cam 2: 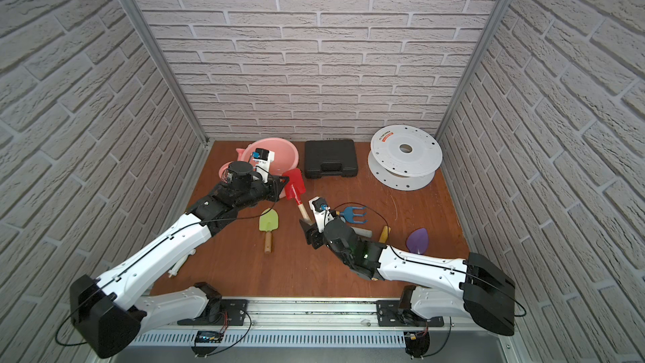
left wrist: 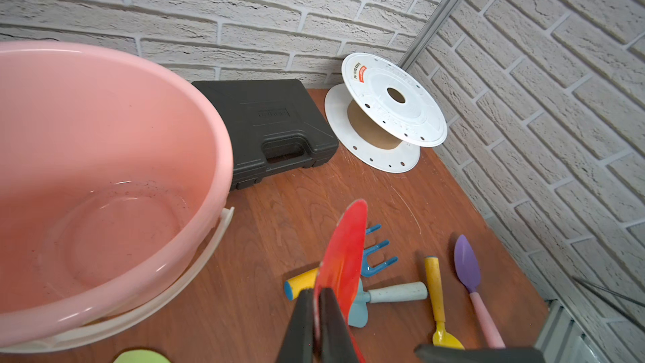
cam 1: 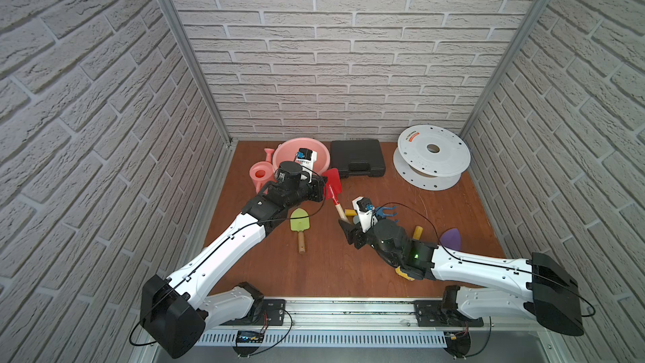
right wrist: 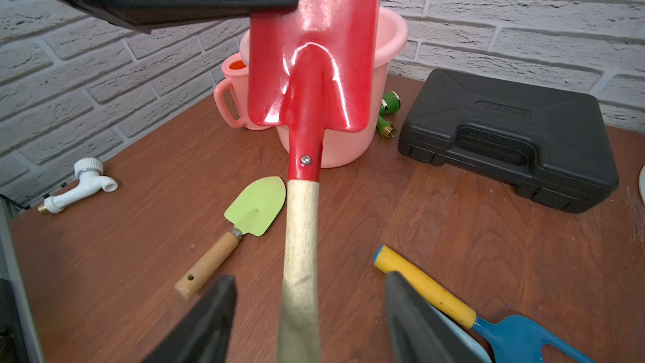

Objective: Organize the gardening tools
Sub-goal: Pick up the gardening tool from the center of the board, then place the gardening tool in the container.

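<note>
Left tool (left wrist: 316, 323): jaws pressed together on one edge of the red spade (right wrist: 314, 64), pinching the thin blade. Right tool (right wrist: 309, 277): jaws spread wide on either side of the spade's wooden handle, with a gap showing on both sides. The left tool alone appears to carry the load.

The spade is clear of the tabletop (cam 1: 349, 274). Its blade is up beside the pink basin (left wrist: 122, 116) and its handle slants down towards the right tool. The green trowel (right wrist: 256, 206), blue rake (left wrist: 377, 256) and purple scoop (left wrist: 467, 263) lie loose on the tabletop. The pink watering can (cam 1: 260, 174) stands beside the basin.

Assessment: a handover of the spade, right to left, at the point of transfer. Next, the right tool should back off along the handle without knocking it. The left should then swing the blade over the basin rim and let go. An edge pinch may let the long handle pivot.
</note>
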Controlling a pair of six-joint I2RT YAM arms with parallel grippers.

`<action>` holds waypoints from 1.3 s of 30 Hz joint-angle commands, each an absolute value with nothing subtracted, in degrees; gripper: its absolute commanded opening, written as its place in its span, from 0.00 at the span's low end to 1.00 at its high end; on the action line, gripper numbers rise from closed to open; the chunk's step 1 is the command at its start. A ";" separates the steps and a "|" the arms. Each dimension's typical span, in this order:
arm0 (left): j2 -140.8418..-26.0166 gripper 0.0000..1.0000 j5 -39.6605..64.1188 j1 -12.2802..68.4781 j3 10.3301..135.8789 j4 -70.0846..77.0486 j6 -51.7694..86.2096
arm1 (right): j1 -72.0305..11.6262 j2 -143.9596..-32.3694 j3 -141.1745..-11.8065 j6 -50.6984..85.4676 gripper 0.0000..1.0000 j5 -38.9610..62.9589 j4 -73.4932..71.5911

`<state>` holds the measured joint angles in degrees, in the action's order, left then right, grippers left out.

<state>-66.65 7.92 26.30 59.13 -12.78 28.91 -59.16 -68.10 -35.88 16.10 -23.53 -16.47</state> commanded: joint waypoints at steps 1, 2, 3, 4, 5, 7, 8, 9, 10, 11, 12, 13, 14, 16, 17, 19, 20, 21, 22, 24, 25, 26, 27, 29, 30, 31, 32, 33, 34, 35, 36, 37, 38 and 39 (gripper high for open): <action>-66.40 0.00 7.06 24.23 64.45 -13.72 23.04 | -59.50 -65.75 -35.13 16.68 0.99 -25.50 -17.30; -66.52 0.00 6.53 23.45 65.71 -14.38 21.52 | -59.50 -65.36 -35.01 16.77 1.00 -25.72 -17.24; -66.53 0.00 6.07 22.71 66.82 -14.92 20.16 | -59.47 -65.08 -34.90 16.86 1.00 -25.82 -17.18; -66.68 0.00 6.05 21.58 67.92 -15.28 18.74 | -59.54 -64.81 -34.89 16.87 1.00 -25.91 -17.02; -66.75 0.00 6.00 20.43 68.97 -15.44 17.40 | -59.51 -64.62 -34.85 16.92 1.00 -25.93 -16.79; -67.13 0.00 4.83 18.85 71.20 -15.75 14.49 | -59.51 -64.26 -34.81 17.05 1.00 -25.93 -16.64; -67.56 0.00 3.48 18.32 72.45 -16.00 12.92 | -59.50 -64.17 -34.79 17.05 1.00 -25.93 -16.57; -68.04 0.00 2.28 17.63 73.62 -16.12 11.58 | -59.51 -64.16 -34.76 17.14 1.00 -25.95 -16.50; -68.53 0.00 1.78 16.73 74.90 -16.10 10.37 | -59.50 -64.13 -34.80 17.25 1.00 -25.93 -16.49; -68.97 0.00 1.72 15.87 75.87 -15.75 9.49 | -59.50 -64.22 -34.74 17.39 1.00 -25.86 -16.45; -69.67 0.00 1.80 14.87 76.78 -15.16 8.59 | -59.50 -64.29 -34.84 17.47 1.00 -25.82 -16.42; -70.38 0.00 1.72 13.86 77.35 -14.39 7.50 | -59.50 -64.47 -34.89 17.53 1.00 -25.76 -16.38; -70.94 0.00 1.47 12.80 77.61 -12.93 6.65 | -59.50 -64.58 -34.88 17.57 1.00 -25.68 -16.35; -72.96 0.00 2.29 10.82 77.82 -10.11 5.51 | -59.50 -64.84 -35.04 17.58 1.00 -25.58 -16.29; -73.96 0.00 3.11 9.68 77.80 -9.04 5.22 | -59.52 -64.94 -35.06 17.58 1.00 -25.72 -16.19; -76.15 0.00 6.28 7.68 77.43 -5.59 4.46 | -59.51 -65.12 -35.00 17.58 1.00 -25.77 -16.25; -77.37 0.00 7.14 6.80 77.17 -4.04 3.92 | -59.50 -65.32 -34.98 17.56 1.00 -25.74 -16.35; -78.58 0.00 8.00 6.22 76.97 -2.21 3.42 | -59.50 -65.59 -34.98 17.58 1.00 -25.67 -16.39; -79.97 0.00 8.77 5.67 76.98 -0.75 3.04 | -59.57 -65.91 -34.98 17.58 1.00 -25.61 -16.50; -82.74 0.00 10.54 4.78 78.11 0.63 2.69 | -59.50 -66.79 -35.17 17.58 1.00 -25.41 -16.60; -84.52 0.00 11.70 4.44 79.22 0.73 2.47 | -59.51 -67.08 -35.40 17.58 1.00 -25.22 -16.61; -85.92 0.00 12.77 4.27 80.18 0.65 2.26 | -59.50 -67.62 -35.54 17.58 1.00 -25.06 -16.66; -87.44 0.00 14.11 3.99 80.91 0.62 1.96 | -59.50 -68.09 -35.78 17.66 1.00 -25.01 -16.67; -90.00 0.00 16.09 3.69 82.01 0.82 1.64 | -59.57 -68.96 -36.09 17.81 1.00 -24.83 -16.60; -91.01 0.00 17.29 3.41 82.28 0.98 1.47 | -59.53 -69.33 -36.24 17.79 1.00 -24.79 -16.60; -92.32 0.00 20.63 2.84 81.97 1.96 1.15 | -59.50 -69.66 -36.36 17.97 1.00 -24.72 -16.53; -93.18 0.00 23.96 2.20 81.36 2.98 1.35 | -59.50 -69.89 -36.43 18.01 1.00 -24.70 -16.56; -93.93 0.00 27.49 1.56 80.86 3.87 2.04 | -59.52 -70.11 -36.47 18.08 1.00 -24.70 -16.54; -94.78 0.00 30.52 1.00 80.52 5.09 3.00 | -59.50 -70.24 -36.47 18.15 1.00 -24.72 -16.62; -95.54 0.00 32.65 0.48 80.25 5.96 4.03 | -59.50 -70.41 -36.47 18.17 1.00 -24.70 -16.65; -96.64 0.00 34.24 0.07 80.17 6.51 4.84 | -59.50 -70.67 -36.47 18.19 1.00 -24.82 -16.69; -97.58 0.00 36.03 -0.25 80.08 6.87 5.78 | -59.50 -70.87 -36.54 18.19 1.00 -24.93 -16.82; -98.36 0.00 37.21 -0.59 80.03 7.14 6.53 | -59.50 -71.16 -36.56 18.19 1.00 -25.08 -16.87; -99.23 0.00 38.20 -0.84 79.91 7.35 7.12 | -59.50 -71.48 -36.64 18.18 1.00 -25.13 -16.87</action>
